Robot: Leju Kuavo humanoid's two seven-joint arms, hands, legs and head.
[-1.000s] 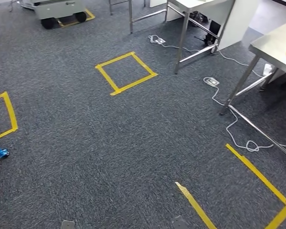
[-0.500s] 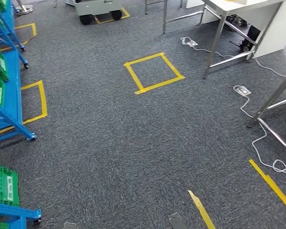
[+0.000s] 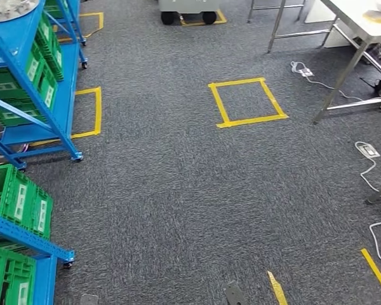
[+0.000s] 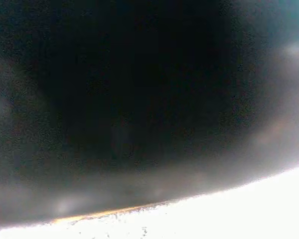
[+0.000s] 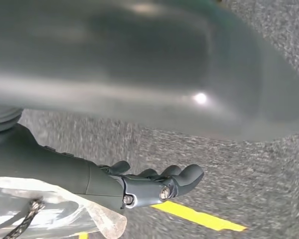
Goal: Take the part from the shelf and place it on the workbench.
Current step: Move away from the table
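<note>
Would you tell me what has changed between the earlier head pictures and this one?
The camera has turned to the robot's left: the yellow tape square slid rightward in the picture, and the blue shelf with green crates came into view on the left. Nothing on the floor itself moved. The right hand holds nothing.

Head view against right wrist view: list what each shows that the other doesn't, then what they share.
Head view alone: blue shelves with green crates on the left, a taped yellow square on the floor, metal tables on the right, white cables, and a wheeled grey cart at the back.
Right wrist view alone: the right hand, holding nothing, its fingers slightly curled, hanging above the floor.
Both: grey carpet and yellow tape on it.
</note>
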